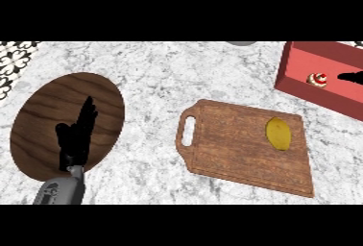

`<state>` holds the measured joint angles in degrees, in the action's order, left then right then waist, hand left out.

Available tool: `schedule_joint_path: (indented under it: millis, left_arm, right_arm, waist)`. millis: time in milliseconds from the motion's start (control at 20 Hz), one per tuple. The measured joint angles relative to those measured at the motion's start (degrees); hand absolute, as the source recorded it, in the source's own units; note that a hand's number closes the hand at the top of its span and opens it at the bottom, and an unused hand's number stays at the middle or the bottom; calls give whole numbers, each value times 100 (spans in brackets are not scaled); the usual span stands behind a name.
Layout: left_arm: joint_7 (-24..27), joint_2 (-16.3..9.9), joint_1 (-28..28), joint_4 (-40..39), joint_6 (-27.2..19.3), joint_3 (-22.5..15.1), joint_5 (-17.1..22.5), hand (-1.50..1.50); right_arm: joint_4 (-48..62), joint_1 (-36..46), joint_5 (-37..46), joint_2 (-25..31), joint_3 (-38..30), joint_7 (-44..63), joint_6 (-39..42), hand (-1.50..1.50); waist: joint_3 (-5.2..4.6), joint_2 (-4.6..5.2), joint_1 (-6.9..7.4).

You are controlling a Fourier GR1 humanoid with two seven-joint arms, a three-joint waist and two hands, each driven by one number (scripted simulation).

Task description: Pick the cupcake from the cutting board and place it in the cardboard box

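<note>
Your cupcake (318, 79) lies inside the red box (297, 72), off the cutting board (234, 149); only a yellow lemon (279, 133) is on the board. The right hand (353, 76) shows as dark fingers just beside the cupcake, apart from it; its state cannot be told. The left hand (78, 132) rests, fingers straight, over the round wooden board (42, 120). Judge the step as release; next, lift the right hand clear.

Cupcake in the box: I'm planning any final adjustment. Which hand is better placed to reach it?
Right. The right hand shows over the box, just beside the cupcake. The left hand rests open over the round plate at far left, left of the cutting board.
</note>
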<state>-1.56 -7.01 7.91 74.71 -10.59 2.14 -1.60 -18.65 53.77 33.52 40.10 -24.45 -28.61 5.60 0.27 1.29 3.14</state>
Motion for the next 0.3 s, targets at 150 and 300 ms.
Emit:
schedule_joint_path:
  millis: [150, 300]
  left_arm:
    - [-2, 36, -46, 30, -21, -25, -15, 0]
    - [-47, -11, 5, 39, -1, 26, 15, 0]
  right_arm:
    - [244, 97, -439, 141, -415, -220, 433, -150]
    - [483, 94, -816, 358, -792, -346, 814, -150]
  waist:
    - [2, -1, -6]
    - [2, 2, -25]
